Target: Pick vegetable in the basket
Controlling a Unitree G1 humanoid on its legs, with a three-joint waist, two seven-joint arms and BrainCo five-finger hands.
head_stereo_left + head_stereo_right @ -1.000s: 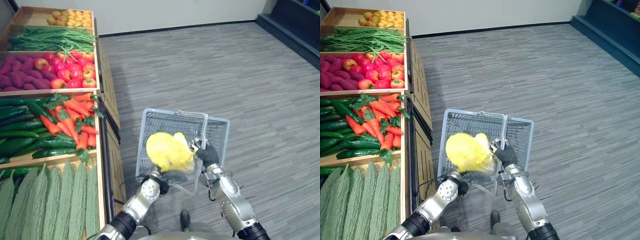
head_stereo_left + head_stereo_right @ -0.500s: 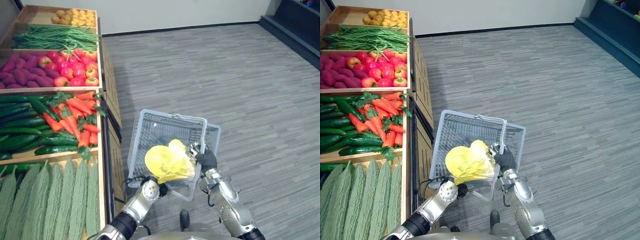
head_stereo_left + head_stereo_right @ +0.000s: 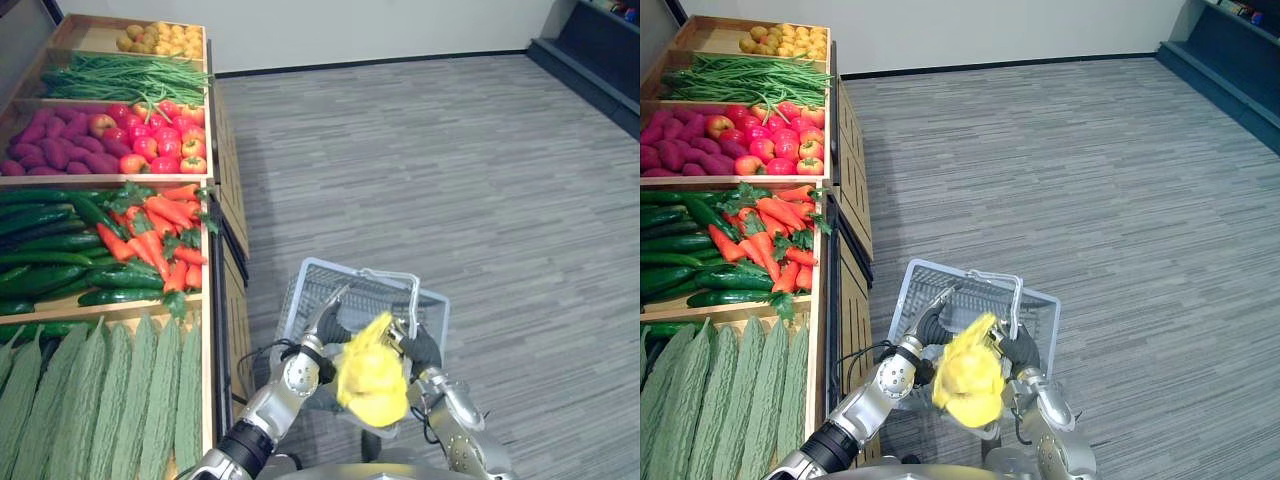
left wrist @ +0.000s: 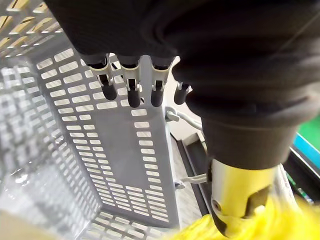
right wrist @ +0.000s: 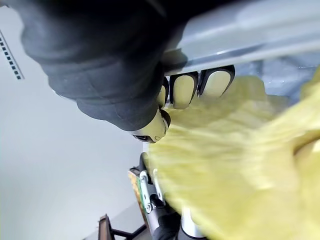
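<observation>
Yellow leafy vegetable (image 3: 372, 378) is seen at basket's (image 3: 300, 300) near rim; left hand (image 3: 325, 322) is spread open, handle (image 3: 385, 274) is gripped by right hand (image 3: 422, 348).

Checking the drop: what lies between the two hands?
A yellow leafy vegetable, over the grey basket, between the left hand and right hand; both eye views show it.

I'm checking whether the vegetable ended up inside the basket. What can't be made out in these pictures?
The yellow vegetable: blurred in both eye views and both wrist views; whether it rests on the floor of the basket cannot be told.
The basket: its near side is hidden behind the vegetable in the eye views.
The right hand: fingers hidden by the vegetable in the eye views; the right wrist view shows them curled round the handle.
</observation>
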